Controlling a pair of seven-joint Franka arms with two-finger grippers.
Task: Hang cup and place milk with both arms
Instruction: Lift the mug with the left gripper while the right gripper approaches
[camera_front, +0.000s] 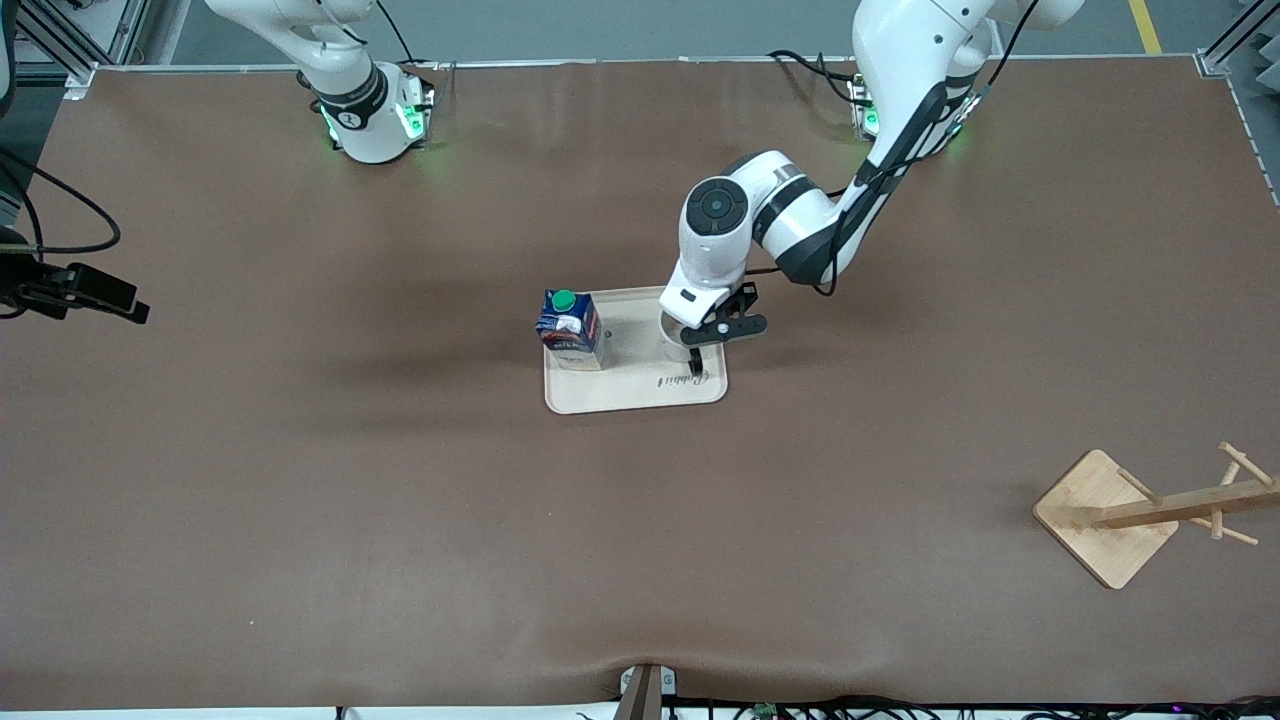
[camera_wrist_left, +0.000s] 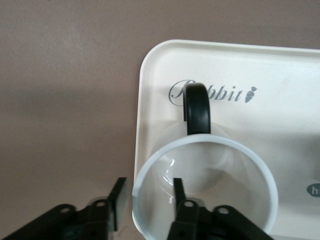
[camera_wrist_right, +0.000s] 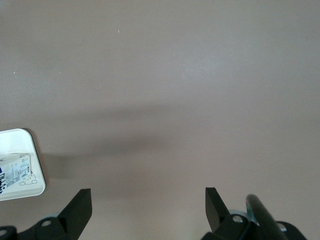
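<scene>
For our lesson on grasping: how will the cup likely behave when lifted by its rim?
The cup looks rigid, so the wall should not flex. The left gripper straddles the wall only, one finger inside, so the glossy cup might slip or swing. The handle, about a quarter turn round the rim, may tilt it.

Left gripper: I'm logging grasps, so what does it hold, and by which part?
The left gripper straddles the cup rim, one finger inside, one outside; a firm hold cannot be confirmed.

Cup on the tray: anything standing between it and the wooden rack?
Nothing visible. Bare table lies between the cup, where the left claw straddles its rim, and the rack. The milk stands toward the right arm's end.
</scene>
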